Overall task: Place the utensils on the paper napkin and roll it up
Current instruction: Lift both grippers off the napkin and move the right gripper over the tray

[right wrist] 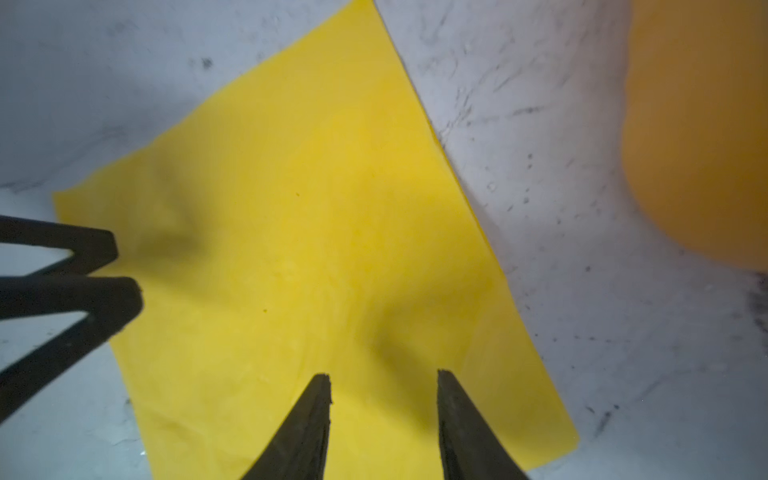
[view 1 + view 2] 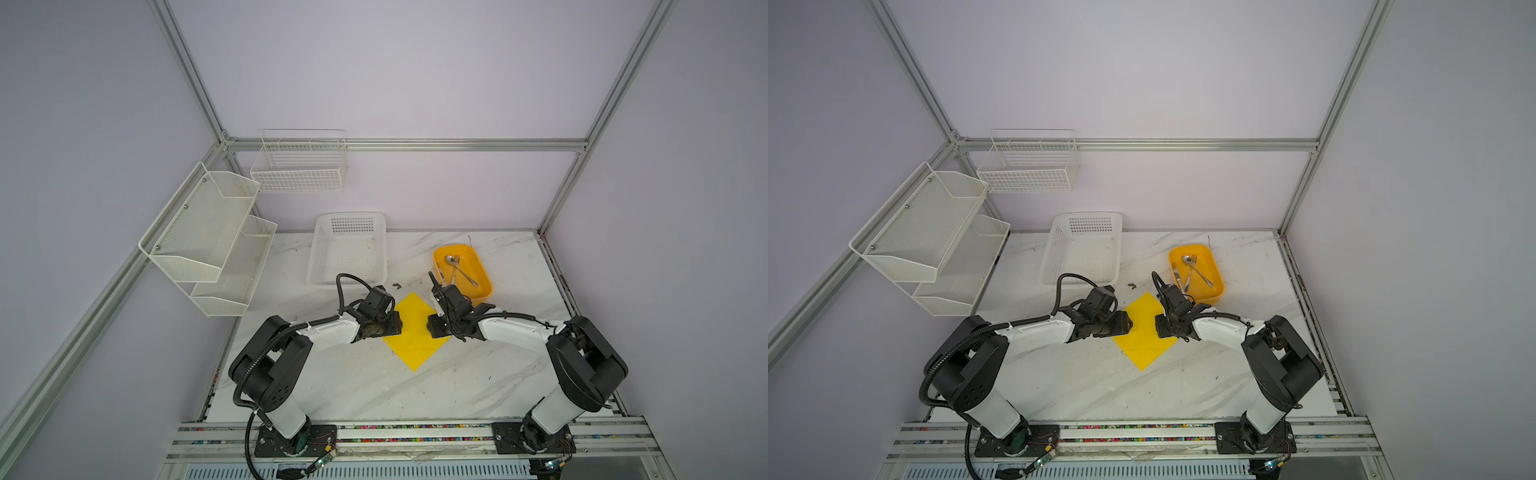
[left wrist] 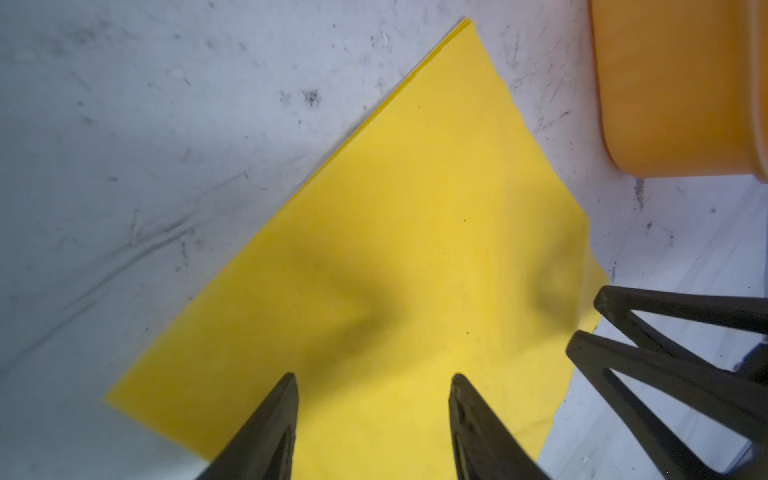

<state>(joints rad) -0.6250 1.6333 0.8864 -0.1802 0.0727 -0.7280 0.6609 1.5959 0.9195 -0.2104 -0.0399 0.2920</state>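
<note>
Both sets of jaws stand partly apart with nothing between them.

In both top views, my left gripper (image 2: pixel 392 325) (image 2: pixel 1125 325) sits over the left corner of the paper napkin (image 2: pixel 415 334) (image 2: pixel 1144 338), and my right gripper (image 2: pixel 434 326) (image 2: pixel 1160 326) over its right corner, the two facing each other across the sheet. The napkin lies flat on the marble table (image 2: pixel 374 386) (image 2: pixel 1100 386), turned like a diamond. The utensils (image 2: pixel 455 270) (image 2: pixel 1192 270) are not on it. Spoon, fork and knife lie together inside the orange-yellow tub (image 2: pixel 471 259) (image 2: pixel 1210 266), which stands just beyond the right gripper. A white plastic basket (image 2: pixel 316 249) (image 2: pixel 1050 249) stands behind the left arm. From up here the wrists hide the fingertips.

From the left wrist, I see the left gripper (image 3: pixel 374 378) with a clear gap, bare yellow napkin (image 3: pixel 415 208) showing between the tips. I cannot tell whether the tips touch the paper. The right gripper (image 3: pixel 588 316) comes in at the napkin's right corner, also parted. A stacked edge of layers shows along one side of the napkin. The tub (image 3: pixel 673 83) is near another side, apart from the sheet.

From the right wrist, the right gripper (image 1: pixel 384 374) shows the same moderate gap over the napkin (image 1: pixel 311 208), gripping nothing. The left gripper (image 1: pixel 124 270) reaches over the opposite corner. The tub (image 1: pixel 698 124) is a blurred orange shape beside the sheet, not touching it.
</note>
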